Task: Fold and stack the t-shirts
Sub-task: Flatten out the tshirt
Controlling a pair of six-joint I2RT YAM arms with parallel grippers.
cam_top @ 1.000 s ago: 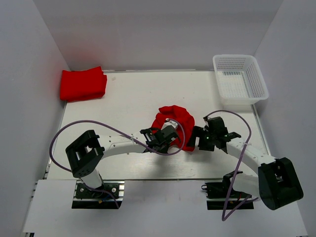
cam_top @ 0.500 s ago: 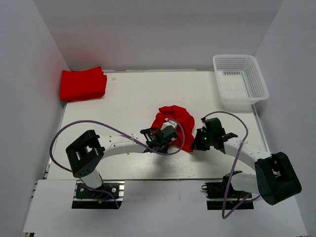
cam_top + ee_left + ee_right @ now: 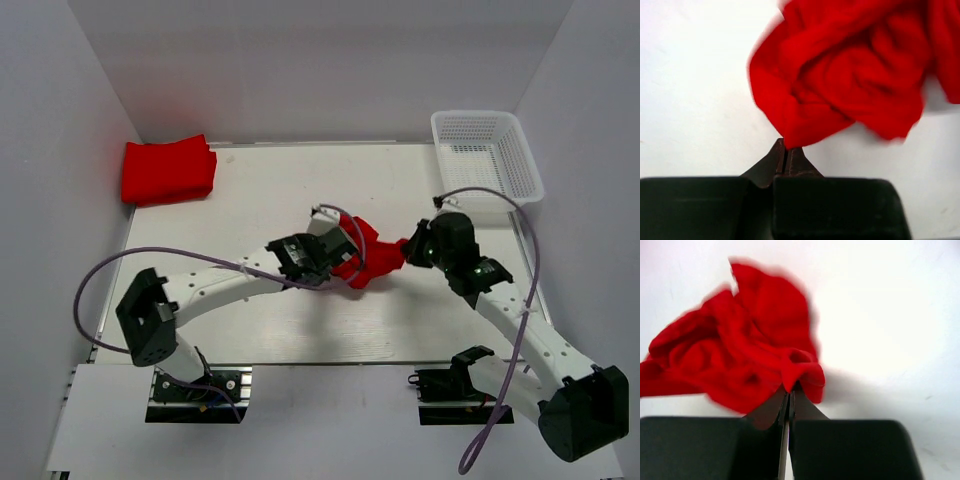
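Note:
A crumpled red t-shirt (image 3: 368,256) hangs bunched between my two grippers above the middle of the table. My left gripper (image 3: 338,250) is shut on its left edge; in the left wrist view the cloth (image 3: 850,75) rises from the shut left gripper (image 3: 786,149). My right gripper (image 3: 410,248) is shut on the right edge; in the right wrist view the red cloth (image 3: 740,355) spreads left from the pinched right gripper (image 3: 791,387). A second t-shirt (image 3: 168,170) lies folded at the far left corner.
A white mesh basket (image 3: 487,160) stands at the far right corner. White walls close in the table on the left, back and right. Purple cables loop from both arms over the near part of the table.
The right gripper has shut on the shirt's right edge. Both grippers have risen and moved away from me, lifting the shirt off the table and pulling it narrower.

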